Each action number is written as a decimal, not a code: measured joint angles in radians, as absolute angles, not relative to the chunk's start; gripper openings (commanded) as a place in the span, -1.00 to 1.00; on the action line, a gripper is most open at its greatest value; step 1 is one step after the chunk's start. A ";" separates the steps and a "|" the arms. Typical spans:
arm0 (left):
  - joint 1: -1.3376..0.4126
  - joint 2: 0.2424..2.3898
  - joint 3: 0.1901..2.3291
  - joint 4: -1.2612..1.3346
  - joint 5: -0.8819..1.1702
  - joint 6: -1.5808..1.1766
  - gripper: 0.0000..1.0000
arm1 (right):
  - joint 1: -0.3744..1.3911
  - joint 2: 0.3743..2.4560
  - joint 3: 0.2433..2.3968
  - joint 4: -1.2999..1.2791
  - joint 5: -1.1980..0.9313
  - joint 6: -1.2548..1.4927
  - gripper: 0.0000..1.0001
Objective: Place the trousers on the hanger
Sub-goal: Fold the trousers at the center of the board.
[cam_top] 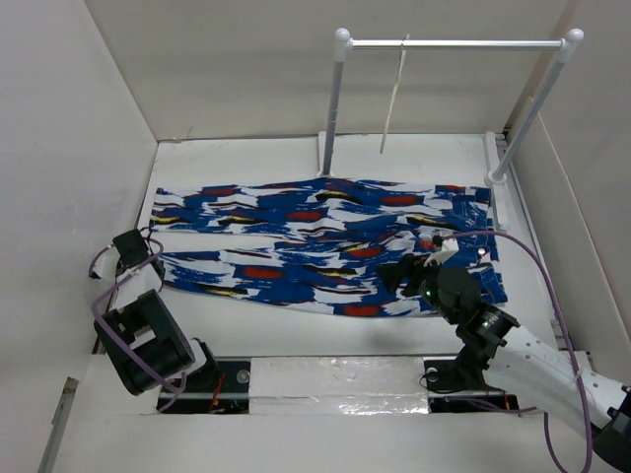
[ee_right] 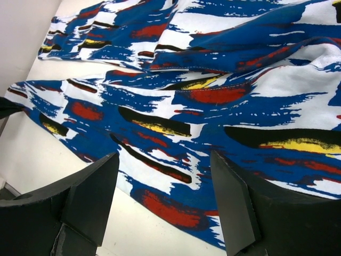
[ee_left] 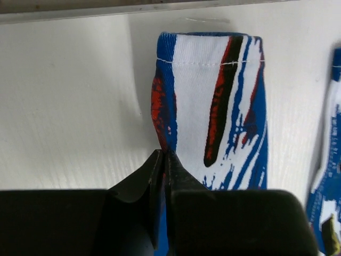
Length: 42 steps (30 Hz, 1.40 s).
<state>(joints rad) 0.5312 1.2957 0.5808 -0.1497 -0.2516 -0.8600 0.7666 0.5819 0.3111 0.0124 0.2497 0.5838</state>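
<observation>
The trousers point(cam_top: 315, 246) lie flat across the white table, bright blue with white, red, black and yellow patches, both legs running to the left. My left gripper point(cam_top: 140, 258) is at the near leg's cuff end. In the left wrist view the trousers point(ee_left: 224, 101) show a hemmed cuff, and my left gripper point(ee_left: 164, 156) is shut on the leg's left edge. My right gripper point(cam_top: 406, 273) hovers open over the near edge of the trousers point(ee_right: 186, 96); in the right wrist view the right gripper point(ee_right: 165, 184) has cloth below but nothing between its fingers. The hanger point(cam_top: 394, 99) hangs from the rack's bar.
A rack with white poles point(cam_top: 333, 99) and a metal crossbar point(cam_top: 463, 43) stands at the back of the table. White walls point(cam_top: 69, 148) close in the left, back and right sides. A shiny strip point(cam_top: 325, 379) runs between the arm bases.
</observation>
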 measured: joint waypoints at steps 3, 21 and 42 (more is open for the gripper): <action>0.520 1.256 0.581 -0.150 -0.238 -0.854 -1.00 | 0.767 0.578 0.311 0.009 0.251 0.584 0.40; 0.378 0.578 0.590 -0.101 0.049 -0.758 -1.00 | 0.730 0.521 0.294 -0.105 0.506 0.704 -0.68; 0.227 0.411 0.569 -0.041 0.523 -0.609 -1.00 | 0.209 1.277 0.476 0.036 0.088 0.834 0.13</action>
